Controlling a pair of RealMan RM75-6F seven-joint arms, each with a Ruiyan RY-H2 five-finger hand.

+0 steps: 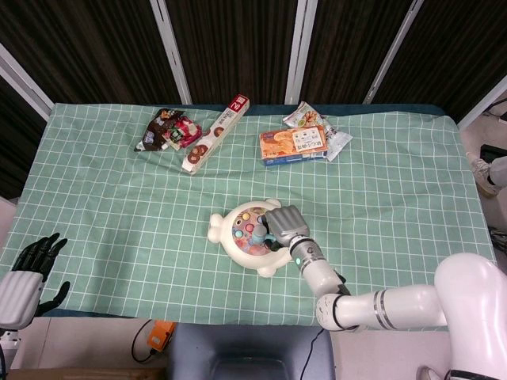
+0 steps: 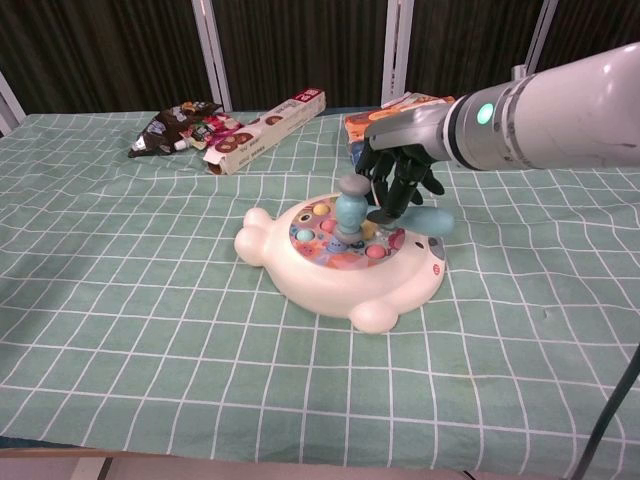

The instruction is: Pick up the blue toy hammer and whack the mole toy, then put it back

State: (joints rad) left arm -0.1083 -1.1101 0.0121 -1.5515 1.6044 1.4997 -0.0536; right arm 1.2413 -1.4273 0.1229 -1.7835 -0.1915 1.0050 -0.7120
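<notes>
Whacking step in hand: right hand (image 2: 400, 172) grips the hammer (image 2: 352, 207), head down on the mole toy (image 2: 345, 258) at table centre. Next: lift clear, set hammer down. Left hand (image 1: 28, 273) idles, fingers spread, near left.

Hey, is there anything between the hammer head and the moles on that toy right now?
Nothing visible. The right robot hand holds the blue toy hammer with its head right over the coloured moles on the mole toy, seemingly down on one. The snack packs and boxes lie well behind, toward the table's far edge.
</notes>
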